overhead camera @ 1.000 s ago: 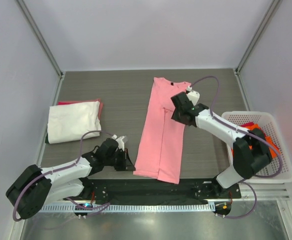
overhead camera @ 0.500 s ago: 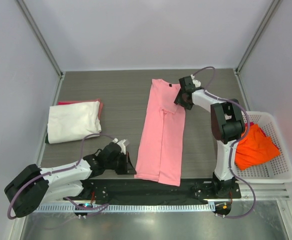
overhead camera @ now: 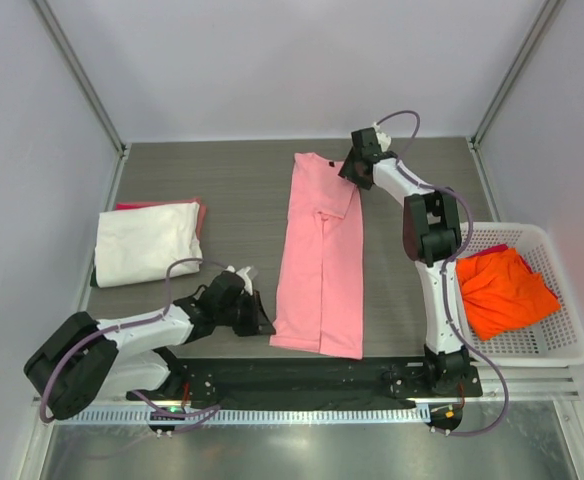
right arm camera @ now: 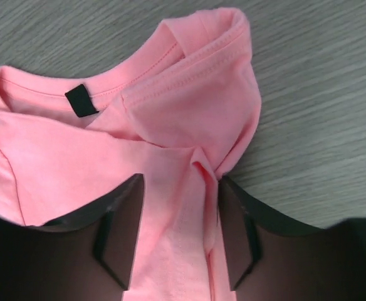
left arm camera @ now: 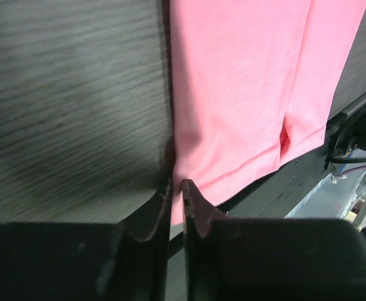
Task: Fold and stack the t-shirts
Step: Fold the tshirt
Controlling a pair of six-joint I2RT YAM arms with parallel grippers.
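L tool (left arm camera: 177, 188) nipped near-closed on the pink t-shirt's (left arm camera: 239, 81) hem corner; R tool (right arm camera: 180, 180) half open astride its bunched shoulder. I judge lengthwise folds done, cross-fold pending. Cream-white tee (overhead camera: 144, 242) lies folded beyond L tool; orange tee (overhead camera: 507, 290) unfolded.

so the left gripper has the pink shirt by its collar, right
No: the left gripper pinches the pink shirt by its bottom hem corner, not the collar; the left wrist view shows it.

grey wood-grain table (overhead camera: 232, 190); pale walls (overhead camera: 292, 60)
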